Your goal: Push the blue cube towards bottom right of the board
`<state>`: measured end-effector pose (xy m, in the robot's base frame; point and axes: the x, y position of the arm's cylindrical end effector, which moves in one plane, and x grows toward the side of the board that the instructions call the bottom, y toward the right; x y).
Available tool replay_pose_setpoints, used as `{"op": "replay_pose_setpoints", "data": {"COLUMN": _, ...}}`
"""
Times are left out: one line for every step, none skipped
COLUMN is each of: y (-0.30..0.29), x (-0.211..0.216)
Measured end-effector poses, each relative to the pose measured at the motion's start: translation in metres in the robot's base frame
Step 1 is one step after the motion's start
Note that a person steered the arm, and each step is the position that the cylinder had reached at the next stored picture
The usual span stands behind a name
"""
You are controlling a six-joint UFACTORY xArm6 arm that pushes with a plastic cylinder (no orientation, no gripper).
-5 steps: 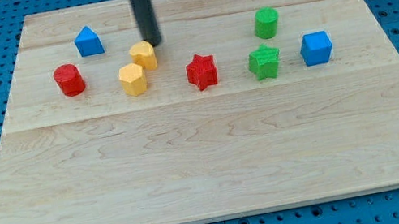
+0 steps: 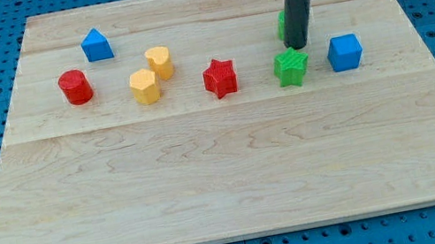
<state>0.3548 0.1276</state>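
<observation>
The blue cube (image 2: 345,52) sits on the wooden board (image 2: 227,174) at the right, in the upper half. My tip (image 2: 297,45) stands just behind the green star (image 2: 289,66) and to the left of the blue cube, with a gap between tip and cube. The dark rod hides most of the green cylinder (image 2: 281,26) behind it.
A red star (image 2: 220,77) lies left of the green star. Two yellow blocks (image 2: 144,86) (image 2: 158,60) sit left of centre. A red cylinder (image 2: 75,87) and a blue house-shaped block (image 2: 96,45) are at the upper left.
My tip has moved from beside the upper yellow block far to the view's right, to behind the green star. The blocks look unmoved.
</observation>
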Motion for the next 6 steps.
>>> {"op": "replay_pose_setpoints", "data": {"y": 0.006, "x": 0.006}}
{"op": "replay_pose_setpoints", "data": {"y": 0.02, "x": 0.027}}
{"op": "replay_pose_setpoints", "data": {"y": 0.022, "x": 0.058}}
{"op": "replay_pose_setpoints", "data": {"y": 0.045, "x": 0.026}}
{"op": "replay_pose_setpoints", "data": {"y": 0.051, "x": -0.017}}
{"op": "replay_pose_setpoints", "data": {"y": 0.081, "x": -0.029}}
